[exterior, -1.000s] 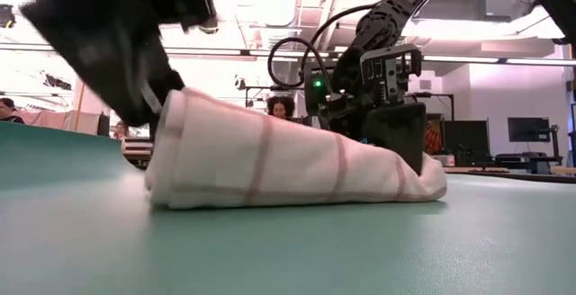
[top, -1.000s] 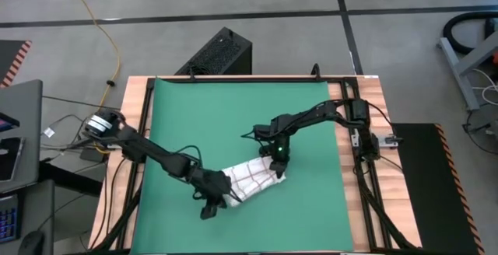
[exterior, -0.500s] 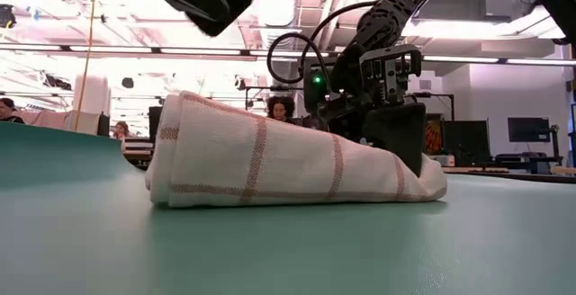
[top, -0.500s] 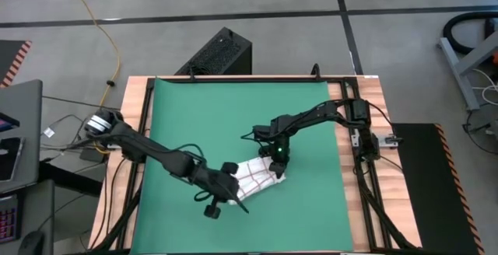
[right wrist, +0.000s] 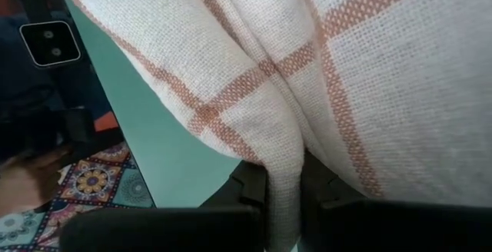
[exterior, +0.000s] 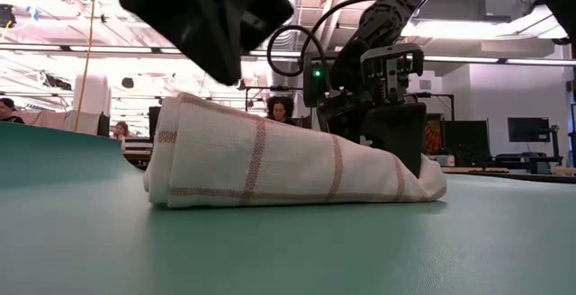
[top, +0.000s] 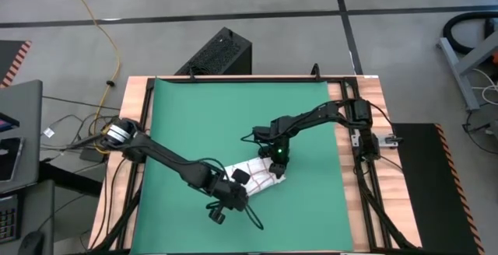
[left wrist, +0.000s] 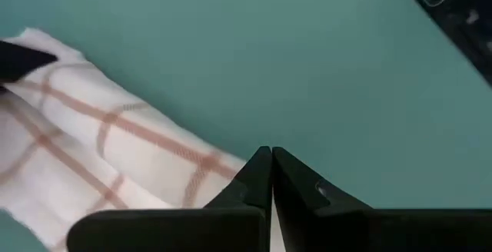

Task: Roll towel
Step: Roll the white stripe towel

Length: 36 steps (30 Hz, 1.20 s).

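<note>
Green mat (top: 202, 123) bears towel (top: 258, 172); right hand (right wrist: 284, 194) pinching.

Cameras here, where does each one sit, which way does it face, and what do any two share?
High view: above the table, looking straight down on the green mat, both arms and the towel.
Low view: at mat level, looking across at the towel; both arms enter from above.
Left wrist view: on the left arm, looking down past its shut left tool at towel and mat.
Right wrist view: on the right arm, close on the towel fold pinched in the right tool.
Shared: all four views show the red-grid towel.
</note>
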Motion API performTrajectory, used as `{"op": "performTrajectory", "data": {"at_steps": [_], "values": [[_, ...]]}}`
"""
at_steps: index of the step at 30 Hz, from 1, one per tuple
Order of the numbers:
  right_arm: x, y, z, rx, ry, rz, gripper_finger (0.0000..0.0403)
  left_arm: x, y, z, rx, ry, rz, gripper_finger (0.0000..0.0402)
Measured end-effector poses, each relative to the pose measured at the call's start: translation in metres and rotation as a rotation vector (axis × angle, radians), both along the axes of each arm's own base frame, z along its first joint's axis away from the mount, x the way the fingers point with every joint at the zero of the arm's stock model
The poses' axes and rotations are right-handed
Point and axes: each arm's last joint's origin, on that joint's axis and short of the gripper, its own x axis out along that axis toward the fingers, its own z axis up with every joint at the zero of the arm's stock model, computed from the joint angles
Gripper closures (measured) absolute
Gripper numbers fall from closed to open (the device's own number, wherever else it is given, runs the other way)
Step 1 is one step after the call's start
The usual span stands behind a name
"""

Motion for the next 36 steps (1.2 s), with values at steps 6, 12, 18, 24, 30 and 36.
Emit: {"op": "performTrajectory", "data": {"at_steps": [6, 12, 18, 24, 30, 36], "values": [[0.0, 0.001, 0.0, -0.005, 0.003, -0.001, 0.036, -0.008, -0.011, 0.002, 0.042, 0.025, -0.049, 0.0402], [0.0, 0.001, -0.001, -0.01, 0.004, -0.003, 0.036, -0.007, -0.007, 0.0, 0.136, -0.004, 0.015, 0.0402], [0.001, 0.001, -0.001, -0.015, 0.002, -0.003, 0.036, -0.003, 0.002, -0.008, 0.162, 0.021, 0.077, 0.0402], [0.004, 0.001, 0.0, -0.024, -0.033, -0.003, 0.036, -0.008, 0.001, 0.016, 0.081, -0.046, 0.004, 0.0402], [0.005, 0.001, 0.0, -0.024, -0.041, -0.003, 0.036, -0.013, -0.013, 0.02, 0.069, -0.075, -0.094, 0.0402], [0.005, 0.001, -0.001, -0.025, -0.043, -0.003, 0.036, -0.011, -0.023, -0.014, 0.203, 0.008, -0.187, 0.0402]]}}
